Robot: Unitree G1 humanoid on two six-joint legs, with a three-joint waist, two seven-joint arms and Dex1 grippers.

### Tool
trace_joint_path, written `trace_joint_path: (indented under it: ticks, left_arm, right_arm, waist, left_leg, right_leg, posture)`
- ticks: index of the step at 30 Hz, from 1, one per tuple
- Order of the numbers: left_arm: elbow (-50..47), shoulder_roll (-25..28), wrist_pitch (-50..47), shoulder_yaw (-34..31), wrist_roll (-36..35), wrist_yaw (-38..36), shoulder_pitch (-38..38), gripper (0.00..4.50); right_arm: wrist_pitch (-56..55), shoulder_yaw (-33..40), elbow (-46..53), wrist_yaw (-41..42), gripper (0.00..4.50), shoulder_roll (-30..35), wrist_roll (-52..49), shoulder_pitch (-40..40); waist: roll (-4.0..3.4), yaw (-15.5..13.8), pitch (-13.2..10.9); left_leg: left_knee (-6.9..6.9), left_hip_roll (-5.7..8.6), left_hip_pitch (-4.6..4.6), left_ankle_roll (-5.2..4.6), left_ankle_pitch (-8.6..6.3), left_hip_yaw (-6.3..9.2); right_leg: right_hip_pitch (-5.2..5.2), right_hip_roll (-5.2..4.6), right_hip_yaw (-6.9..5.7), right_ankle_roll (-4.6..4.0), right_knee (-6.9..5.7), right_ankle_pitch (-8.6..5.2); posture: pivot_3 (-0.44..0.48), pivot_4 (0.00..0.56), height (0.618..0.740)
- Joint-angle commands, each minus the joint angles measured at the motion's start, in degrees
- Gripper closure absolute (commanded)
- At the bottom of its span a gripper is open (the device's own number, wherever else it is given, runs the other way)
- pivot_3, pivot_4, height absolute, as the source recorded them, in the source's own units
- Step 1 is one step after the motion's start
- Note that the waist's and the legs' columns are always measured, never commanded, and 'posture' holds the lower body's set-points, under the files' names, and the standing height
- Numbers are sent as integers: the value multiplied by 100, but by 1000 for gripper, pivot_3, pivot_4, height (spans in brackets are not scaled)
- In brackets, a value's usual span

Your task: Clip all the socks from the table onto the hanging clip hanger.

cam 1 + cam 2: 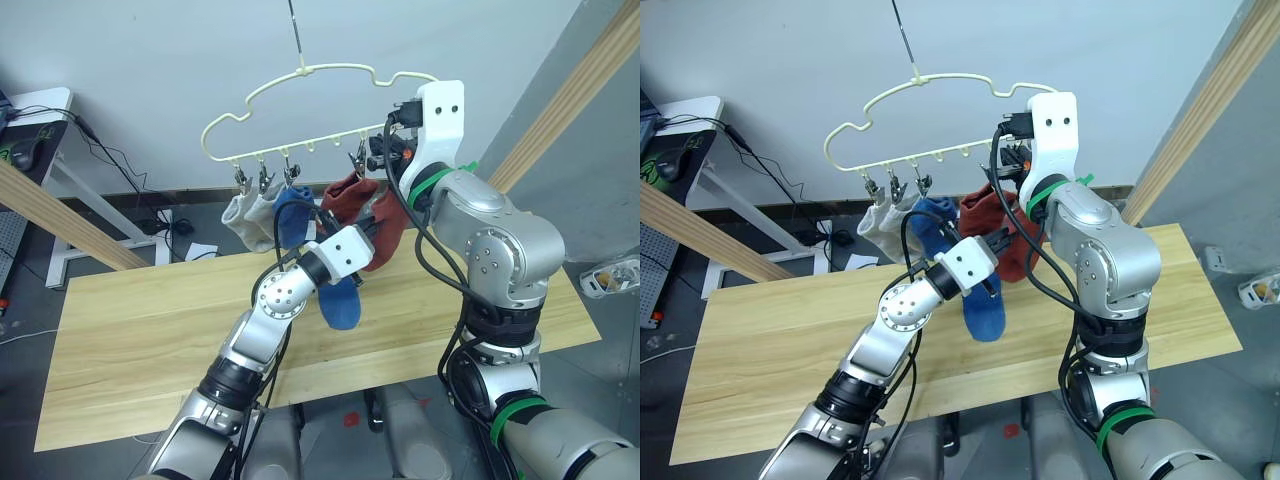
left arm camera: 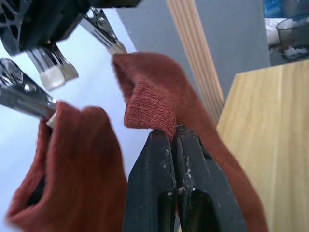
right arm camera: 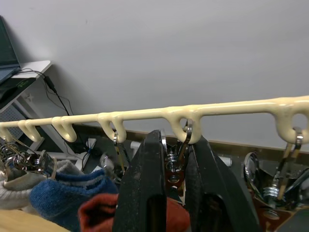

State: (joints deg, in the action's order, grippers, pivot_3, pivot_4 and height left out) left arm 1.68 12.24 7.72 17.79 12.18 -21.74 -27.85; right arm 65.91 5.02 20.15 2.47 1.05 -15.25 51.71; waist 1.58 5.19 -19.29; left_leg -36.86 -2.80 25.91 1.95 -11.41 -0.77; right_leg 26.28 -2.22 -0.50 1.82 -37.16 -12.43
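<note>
The pale-yellow clip hanger [image 1: 330,70] hangs above the table [image 1: 150,330]. Two grey socks [image 1: 245,215] and a blue sock [image 1: 292,215] hang from its left clips. A second blue sock [image 1: 340,300] lies on the table, its top hidden behind my left forearm. One rust-red sock [image 2: 77,159] is clipped. My left gripper [image 2: 174,140] is shut on the other rust-red sock [image 2: 154,101] and holds its edge up at a silver clip [image 2: 104,29]. My right gripper [image 3: 176,140] is shut on that clip [image 3: 175,157], just under the hanger bar [image 3: 145,114].
Slanted wooden frame poles stand at the left [image 1: 60,215] and at the right [image 1: 570,95]. A white desk with cables [image 1: 40,110] is at the far left. Small items lie on the floor at the right [image 1: 610,275].
</note>
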Motion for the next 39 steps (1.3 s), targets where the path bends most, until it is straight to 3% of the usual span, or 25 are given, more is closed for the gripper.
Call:
trace_joint_path:
  ticks: [1, 23, 39]
  left_arm:
    - [144, -83, 69, -105, 157, 289, -142, 4500]
    - [437, 233, 496, -357, 900, 1222, -304, 4500]
    - [508, 255, 549, -394, 930, 1405, -275, 4500]
  right_arm:
    - [-4, -1, 368, 77, 4328, 19, -157, 225]
    - [-525, -702, 342, 187, 4328, 701, 205, -143]
    - [-448, -527, 250, 153, 4328, 550, 183, -184]
  waist:
    - [0, 15, 0]
    - [0, 42, 0]
    - [0, 39, 0]
  left_leg:
    - [0, 0, 0, 0, 0, -1]
    - [-2, 0, 0, 0, 0, 1]
    - [-4, -1, -1, 0, 0, 1]
  right_leg:
    - [0, 0, 1, 0, 0, 0]
    - [0, 0, -2, -19, -4, 13]
    - [0, 0, -2, -26, -7, 18]
  posture:
    - [-216, 332, 740]
    - [-209, 326, 740]
    - [-207, 328, 740]
